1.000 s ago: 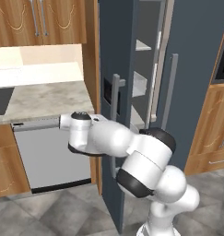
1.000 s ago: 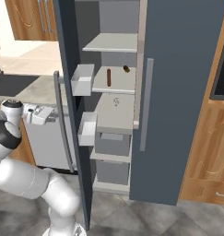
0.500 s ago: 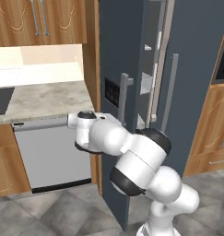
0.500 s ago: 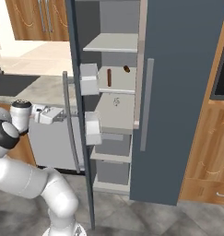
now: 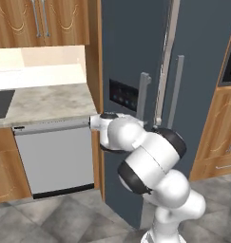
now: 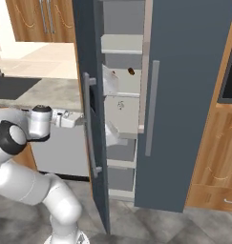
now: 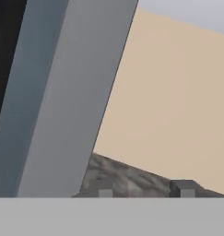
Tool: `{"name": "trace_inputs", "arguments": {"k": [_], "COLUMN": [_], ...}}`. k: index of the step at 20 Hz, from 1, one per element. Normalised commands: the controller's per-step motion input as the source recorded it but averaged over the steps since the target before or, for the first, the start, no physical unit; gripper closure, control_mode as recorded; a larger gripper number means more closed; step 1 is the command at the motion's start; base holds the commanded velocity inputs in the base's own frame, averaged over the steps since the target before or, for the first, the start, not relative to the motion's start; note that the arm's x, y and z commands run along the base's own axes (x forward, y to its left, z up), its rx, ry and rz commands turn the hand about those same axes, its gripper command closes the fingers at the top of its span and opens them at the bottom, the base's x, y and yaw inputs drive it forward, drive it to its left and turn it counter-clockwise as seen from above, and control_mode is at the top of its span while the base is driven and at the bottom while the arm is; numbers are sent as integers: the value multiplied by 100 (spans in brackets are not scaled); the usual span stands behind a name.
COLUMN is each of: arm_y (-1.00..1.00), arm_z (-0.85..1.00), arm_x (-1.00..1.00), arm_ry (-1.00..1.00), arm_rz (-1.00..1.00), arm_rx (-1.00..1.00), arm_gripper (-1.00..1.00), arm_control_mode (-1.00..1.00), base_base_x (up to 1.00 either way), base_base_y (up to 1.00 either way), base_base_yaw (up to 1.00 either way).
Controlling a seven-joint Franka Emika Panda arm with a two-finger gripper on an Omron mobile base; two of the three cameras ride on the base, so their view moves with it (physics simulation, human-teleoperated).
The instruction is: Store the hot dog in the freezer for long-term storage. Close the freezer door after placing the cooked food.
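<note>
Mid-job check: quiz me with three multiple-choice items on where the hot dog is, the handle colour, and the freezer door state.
1. The hot dog lies: A on the counter; B on a shelf in the freezer; C on the floor.
2. The bar handle on the freezer door is: A grey; B red; C gold.
3. The freezer door is: A fully shut; B partly open; C removed.

B: a thin reddish rod sits on an inner shelf.
A: the long bar is grey.
B: shelves show through a gap beside the door, with the gripper by the handle.
</note>
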Motion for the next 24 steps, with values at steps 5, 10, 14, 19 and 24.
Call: {"name": "trace_inputs", "arguments": {"k": [5,10,14,19,24], "arm_y": [-40,-59,-63,-50,-36], "arm_z": [0,0,7,26,51], "arm_x": [63,71,54,41,19], "arm_ry": [0,0,0,0,1], "arm_rz": [19,27,34,36,24], "arm_rx": [7,13,16,13,16], "arm_gripper": [-100,-100,-100,-100,-100], "arm_control_mode": [-100,-100,-100,-100,-100], "base_base_x": [0,0,0,0,0], "base_base_y": [0,0,0,0,0], "base_base_yaw": [0,0,0,0,0]}}
